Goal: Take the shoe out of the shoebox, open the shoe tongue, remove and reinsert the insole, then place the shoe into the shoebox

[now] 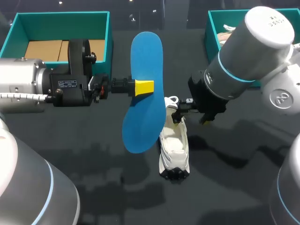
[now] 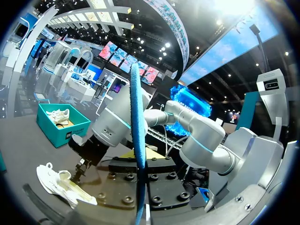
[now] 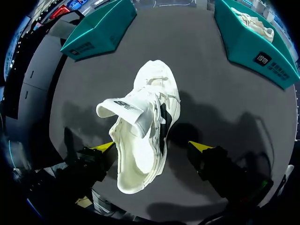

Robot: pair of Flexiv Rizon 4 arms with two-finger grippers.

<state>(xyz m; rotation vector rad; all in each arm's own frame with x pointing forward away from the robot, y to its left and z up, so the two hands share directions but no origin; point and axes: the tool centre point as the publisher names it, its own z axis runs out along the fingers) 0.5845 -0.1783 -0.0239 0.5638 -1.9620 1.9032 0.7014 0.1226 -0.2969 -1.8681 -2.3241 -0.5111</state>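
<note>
The blue insole is hanging in the air, and the left gripper is pinching it tight between both fingers, one on each side. The white shoe is lying on the dark table with its tongue flipped up. The right gripper is hanging over it with fingers wide apart, the shoe sitting between them, not squeezed.

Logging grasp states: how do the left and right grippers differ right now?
The left gripper is shut on the blue insole, holding it above the table. The right gripper is open, its fingers either side of the white shoe lying on the table. Left reaches in sideways, while right points down at the shoe. Both have yellow tips.
</note>
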